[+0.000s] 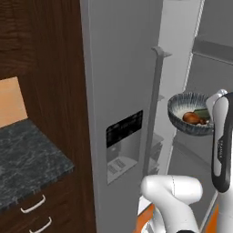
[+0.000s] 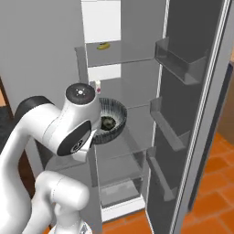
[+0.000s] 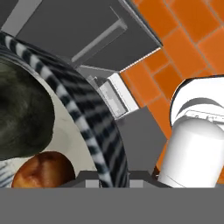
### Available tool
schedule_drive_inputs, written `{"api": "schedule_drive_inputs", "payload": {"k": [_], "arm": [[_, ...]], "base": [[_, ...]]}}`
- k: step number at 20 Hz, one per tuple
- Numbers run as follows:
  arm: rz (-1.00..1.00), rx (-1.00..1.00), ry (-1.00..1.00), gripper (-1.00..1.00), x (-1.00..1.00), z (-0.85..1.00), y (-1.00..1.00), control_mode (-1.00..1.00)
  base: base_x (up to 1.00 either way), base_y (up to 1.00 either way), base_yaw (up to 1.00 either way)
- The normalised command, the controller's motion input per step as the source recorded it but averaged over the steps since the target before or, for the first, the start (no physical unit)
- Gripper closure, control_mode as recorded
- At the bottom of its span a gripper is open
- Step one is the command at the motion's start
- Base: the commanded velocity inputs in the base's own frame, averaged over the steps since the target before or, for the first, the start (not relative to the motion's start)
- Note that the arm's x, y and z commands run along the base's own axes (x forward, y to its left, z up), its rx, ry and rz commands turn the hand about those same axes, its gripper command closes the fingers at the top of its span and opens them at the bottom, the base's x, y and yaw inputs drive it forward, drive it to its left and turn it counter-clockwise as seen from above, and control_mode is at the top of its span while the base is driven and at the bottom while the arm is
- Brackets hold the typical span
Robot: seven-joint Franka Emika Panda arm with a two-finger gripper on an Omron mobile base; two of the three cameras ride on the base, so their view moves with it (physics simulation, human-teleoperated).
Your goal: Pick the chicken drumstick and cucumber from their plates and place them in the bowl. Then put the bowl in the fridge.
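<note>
Left base view: the bowl (image 1: 189, 114) hangs in the air at the open fridge (image 1: 123, 91), beside the arm, with the chicken drumstick (image 1: 194, 119) and the cucumber (image 1: 202, 113) inside.

Right base view: the bowl (image 2: 109, 119) is at the fridge's middle shelf (image 2: 137, 137).

Hand view: the gripper (image 3: 107, 180) is clamped on the bowl's rim (image 3: 94, 131).

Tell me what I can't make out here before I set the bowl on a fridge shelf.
- Fingers on the bowl: in the left base view the forearm covers the grip; in the hand view the bottom edge cuts it off.
- Cucumber: left base view, right end behind the arm.
- Chicken drumstick: hand view, cut off at the bottom.
- Small yellow item on the fridge's upper shelf: right base view, too small to identify.
</note>
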Motion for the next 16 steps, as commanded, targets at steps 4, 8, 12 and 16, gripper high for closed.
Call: {"api": "schedule_drive_inputs", "payload": {"k": [4,8,12,16], "arm": [[0.0,0.0,0.0,1.0,0.0,0.0,0.0,1.0],[0.0,0.0,0.0,1.0,0.0,0.0,0.0,1.0],[0.0,0.0,0.0,1.0,0.0,0.0,0.0,1.0],[0.0,0.0,0.0,1.0,0.0,0.0,0.0,1.0]], "base": [[0.02,-0.63,0.46],[-0.24,-0.08,0.1],[0.12,-0.63,0.0],[0.69,-0.19,0.0]]}}
